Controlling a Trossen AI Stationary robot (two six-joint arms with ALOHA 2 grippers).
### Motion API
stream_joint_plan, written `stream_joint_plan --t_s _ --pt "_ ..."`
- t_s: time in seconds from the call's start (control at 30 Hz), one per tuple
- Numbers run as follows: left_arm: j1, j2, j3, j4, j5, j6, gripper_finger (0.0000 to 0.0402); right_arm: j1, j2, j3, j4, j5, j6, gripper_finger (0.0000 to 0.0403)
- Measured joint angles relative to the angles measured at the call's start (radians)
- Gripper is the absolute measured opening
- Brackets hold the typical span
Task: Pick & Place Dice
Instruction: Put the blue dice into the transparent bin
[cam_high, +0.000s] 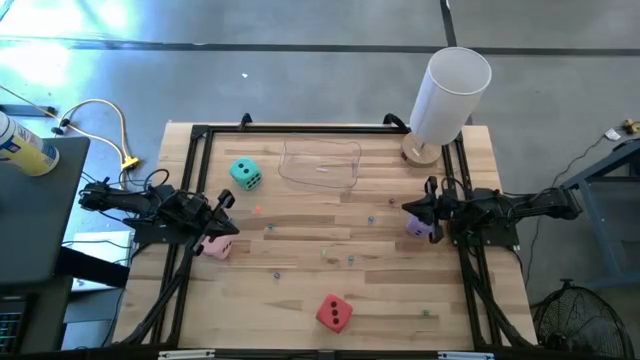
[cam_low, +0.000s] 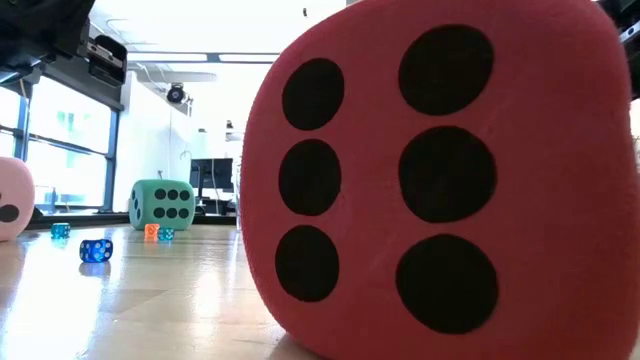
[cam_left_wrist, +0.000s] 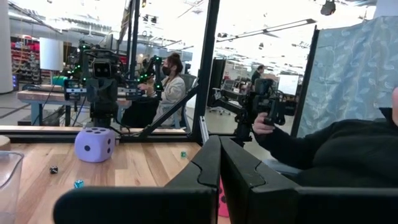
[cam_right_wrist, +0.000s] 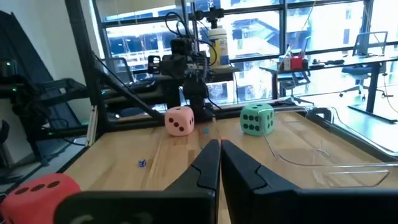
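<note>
- Red foam is filling most of the low view: the red die (cam_low: 440, 180) is sitting at the table's near edge, right by the camera, its six dark pips facing out and its corners softly rounded. From above it is lying alone, well apart from both arms.
- Butcher-block wood is forming the table (cam_high: 300, 290), and tiny translucent dice (cam_low: 96, 250) are lying scattered across its middle, probably as distractors rather than task pieces.
- The left gripper (cam_high: 222, 215) is raised at the table's left side, its dark fingers pressed together with nothing between them; the pink die (cam_high: 216, 244) is lying just beside it, looking unheld.
- The right gripper (cam_high: 418, 208) is mirroring that pose at the right side, fingers likewise closed and empty in its wrist view; the purple die (cam_high: 419, 228) is sitting just beside it, on the near side.
- Both arms appear to be waiting at the table's edges, each with a die close at hand.
- The teal die (cam_high: 245, 174) is standing farther back on the left, near a clear plastic container (cam_high: 320, 163), an open-topped tub that is likely the place target, since it is lying between the two arms.
- A tall white cylinder (cam_high: 449, 92) is standing on a round wooden base at the far right corner.
- Beyond the table, a person's hand (cam_left_wrist: 263, 126) in a dark sleeve is gripping a handle.
</note>
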Motion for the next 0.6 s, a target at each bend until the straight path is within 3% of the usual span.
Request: stream_joint_plan --t_s 0.2,0.33,0.6 --pt "0.000 0.000 0.000 -0.001 -0.034 0.065 0.0000 0.000 0.000 0.009 0.028 0.002 -0.110 0.0004" --pt "0.000 0.000 0.000 0.003 -0.094 0.079 0.0000 0.012 0.055 0.095 0.013 0.055 -0.123 0.0004" --pt "0.000 0.000 0.000 0.002 -0.119 0.079 0.0000 0.101 0.428 0.331 -0.222 0.331 -0.024 0.0004"
